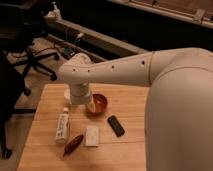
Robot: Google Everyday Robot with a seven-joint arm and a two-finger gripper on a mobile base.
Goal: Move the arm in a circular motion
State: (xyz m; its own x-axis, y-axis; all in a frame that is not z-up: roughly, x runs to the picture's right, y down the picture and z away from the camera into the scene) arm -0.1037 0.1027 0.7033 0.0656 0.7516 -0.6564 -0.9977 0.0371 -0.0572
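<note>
Logging the thick, smooth cream-white robot arm (pixel 125 75) of tubular segments first. Reaches from the bulky right side of view leftward to a rounded elbow, then drops straight down over the back left part of the light wooden slatted worktop (pixel 135 102). Judged raised and bent this way to leave room for tracing a circle above the laid-out items rather than through them.

Black wheeled office chair (pixel 31 56) on the floor behind and to the left, well apart from the worktop, likely outside any sweep. Round red-brown bowl (pixel 101 103) upright just beside the descending wrist and partly covered by it. Judged the nearest collision risk should the circle dip. White plastic bottle (pixel 62 125) lying on its side, front-left of the bowl. Flat black rectangular device (pixel 116 125) lying front-right of the bowl. White square pad (pixel 92 135) flat between bottle and device. Dark red elongated item (pixel 73 143), pepper-like, at the pad's left corner; touching or just beside, cannot tell.

Last, hand (pixel 90 103) at the bottom of the wrist, well above the bowl's left rim, mostly hidden. Spread or pressed together: cannot tell.
</note>
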